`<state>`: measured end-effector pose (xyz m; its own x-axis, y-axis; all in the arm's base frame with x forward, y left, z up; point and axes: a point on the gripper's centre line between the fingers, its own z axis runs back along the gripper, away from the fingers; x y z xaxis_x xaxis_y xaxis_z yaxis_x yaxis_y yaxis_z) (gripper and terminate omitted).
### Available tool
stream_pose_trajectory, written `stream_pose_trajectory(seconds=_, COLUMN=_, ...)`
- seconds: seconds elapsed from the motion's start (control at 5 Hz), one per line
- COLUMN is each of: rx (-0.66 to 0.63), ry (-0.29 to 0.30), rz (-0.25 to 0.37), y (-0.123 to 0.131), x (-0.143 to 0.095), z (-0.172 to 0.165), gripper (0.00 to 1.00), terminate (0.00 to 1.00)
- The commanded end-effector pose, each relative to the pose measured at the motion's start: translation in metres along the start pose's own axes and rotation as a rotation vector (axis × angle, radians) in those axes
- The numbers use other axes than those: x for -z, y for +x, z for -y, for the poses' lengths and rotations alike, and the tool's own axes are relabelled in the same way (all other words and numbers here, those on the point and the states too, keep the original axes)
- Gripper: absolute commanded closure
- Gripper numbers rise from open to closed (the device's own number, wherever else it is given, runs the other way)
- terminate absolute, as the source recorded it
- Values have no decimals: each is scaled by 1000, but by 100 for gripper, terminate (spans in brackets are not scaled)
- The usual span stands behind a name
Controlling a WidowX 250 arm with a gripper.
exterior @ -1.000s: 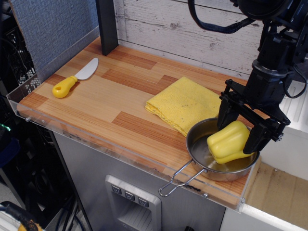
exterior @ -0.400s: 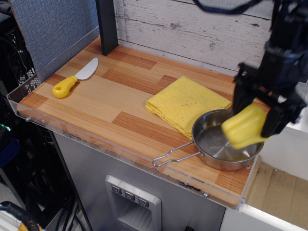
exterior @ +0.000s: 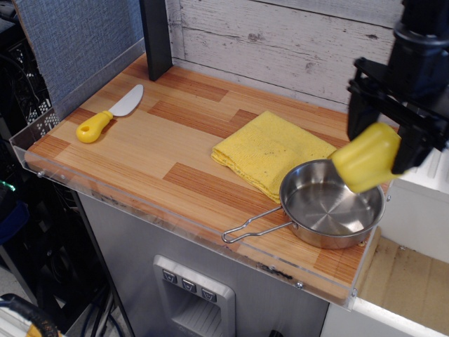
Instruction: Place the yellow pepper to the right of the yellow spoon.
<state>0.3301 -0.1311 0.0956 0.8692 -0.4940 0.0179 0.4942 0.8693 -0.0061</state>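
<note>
My black gripper [exterior: 382,137] is shut on the glossy yellow pepper [exterior: 365,158] and holds it in the air above the right side of the steel pan [exterior: 330,207]. The pepper hangs clear of the pan. The yellow spoon [exterior: 109,114], with a chunky yellow handle and a pale grey blade, lies at the far left of the wooden board, far from the gripper.
A folded yellow cloth [exterior: 270,149] lies mid-board, touching the pan's left rim. The pan's wire handle [exterior: 252,228] points toward the front edge. A black post [exterior: 156,38] stands at the back left. A clear acrylic rim [exterior: 175,210] edges the board.
The gripper lifted the pepper out of the pan and moved up and right. The pan shifted and its handle swung left.
</note>
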Motion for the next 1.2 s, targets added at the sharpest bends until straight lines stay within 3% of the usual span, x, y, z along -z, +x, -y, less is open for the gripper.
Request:
stream_pose_trajectory(seconds=0.0, rx=-263, ry=47, rz=9, y=-25, x=-32, z=-67, gripper=100, terminate=0)
stream_pose_trajectory(seconds=0.2, rx=-436, ry=34, rz=-26, y=-45, x=-33, z=-104, gripper=100, terminate=0)
stream_pose_trajectory(seconds=0.4, rx=-541, ry=49, rz=-6, y=-67, x=-36, z=-132, gripper=100, terminate=0)
stream_pose_trajectory(seconds=0.6, rx=-582, ry=118, rz=50, y=-85, x=-34, z=-158, gripper=100, terminate=0)
stream_pose_trajectory(seconds=1.0, rx=-672, ry=185, rz=13, y=-103, x=-30, z=-211, gripper=100, terminate=0)
